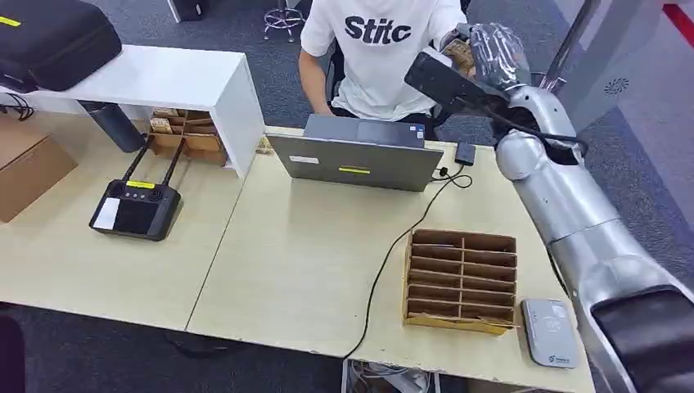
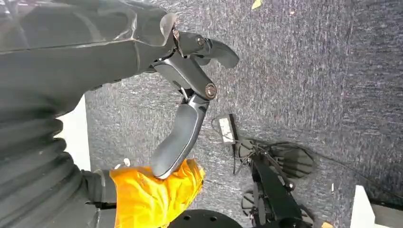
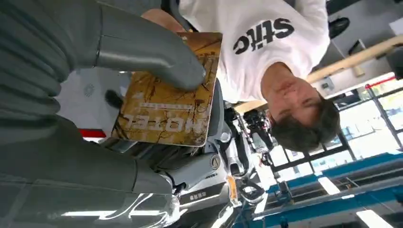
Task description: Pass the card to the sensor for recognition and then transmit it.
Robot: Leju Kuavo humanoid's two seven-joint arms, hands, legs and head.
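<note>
My right hand [image 1: 492,52] is raised high at the far side of the table, close to a person in a white T-shirt [image 1: 381,51]. It holds a brown hotel card [image 3: 166,102], with the thumb [image 3: 152,50] pressed on the card's face; a corner of the card [image 1: 461,55] shows beside the hand. The grey card sensor [image 1: 550,330] lies flat at the table's near right corner, far below the hand. My left hand [image 2: 187,90] hangs over the carpet, fingers apart and holding nothing.
A wooden slotted card rack [image 1: 461,280] stands just left of the sensor. A grey laptop [image 1: 357,155] sits at the far edge, its black cable [image 1: 391,255] running across the table. A black controller [image 1: 135,210], a white shelf [image 1: 164,78] and a cardboard box [image 1: 29,164] are at left.
</note>
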